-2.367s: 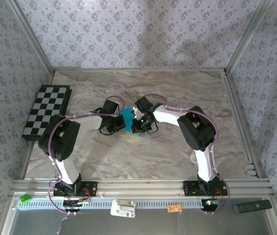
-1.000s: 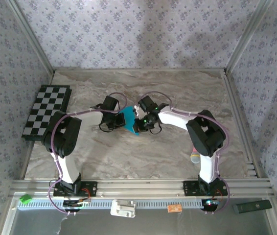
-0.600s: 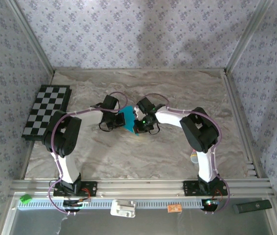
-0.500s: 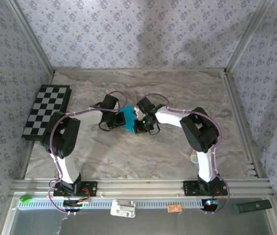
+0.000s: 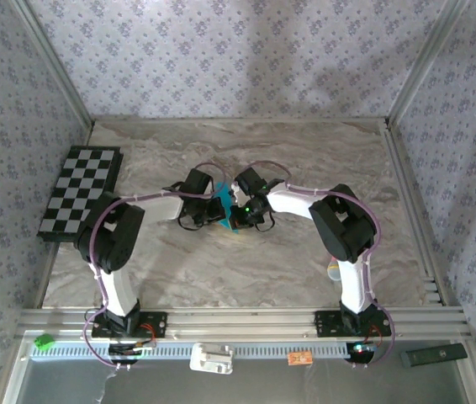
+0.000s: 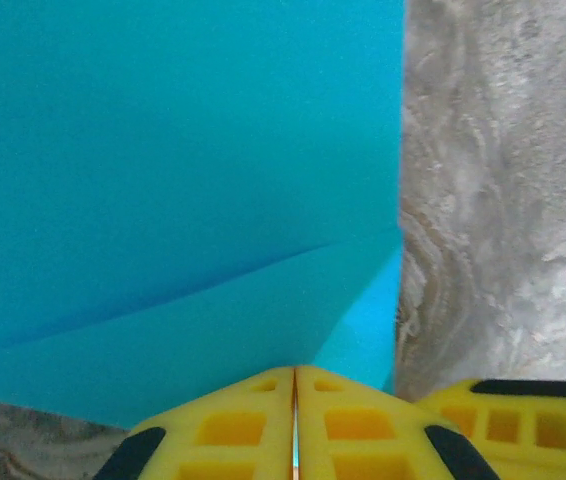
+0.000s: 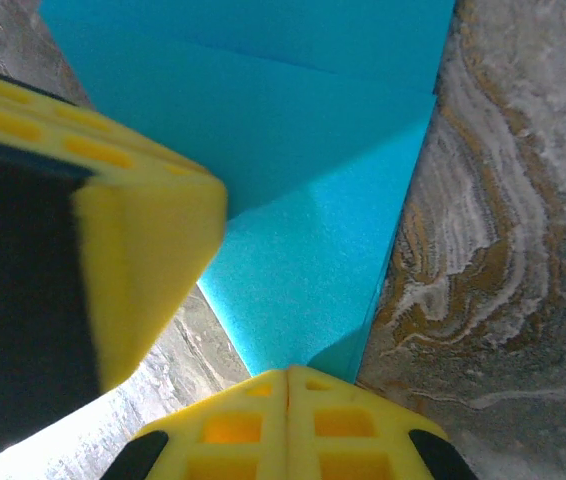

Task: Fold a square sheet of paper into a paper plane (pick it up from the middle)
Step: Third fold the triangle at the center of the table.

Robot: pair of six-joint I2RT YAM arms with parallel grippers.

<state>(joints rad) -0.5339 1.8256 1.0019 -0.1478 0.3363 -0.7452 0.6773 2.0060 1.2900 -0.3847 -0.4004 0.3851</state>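
I have both arms meeting near the middle of the table (image 5: 322, 160), with the square sheet of paper (image 5: 224, 207) under them. It is teal, already creased, and lies roughly flat on the table. The left gripper (image 6: 295, 378) has its yellow fingers pressed together with nothing between them, pressing on the sheet from above. The right gripper (image 7: 288, 380) is clamped on a pointed corner of the fold, just beside the left one. I think the sheet rests on the marble, but from above I can't be sure.

My worry is the 2 grippers being so close on thin paper. If the arms draw apart or twist out of step, the sheet could tear at a crease or slide out of the pinch. A skewed pull would also set the next fold off-line, which would spoil the plane's symmetry.

I can read no brand or writing anywhere. An orange tag (image 5: 300, 358) on the near rail (image 5: 238, 321) may carry print, but it is too small to make out.
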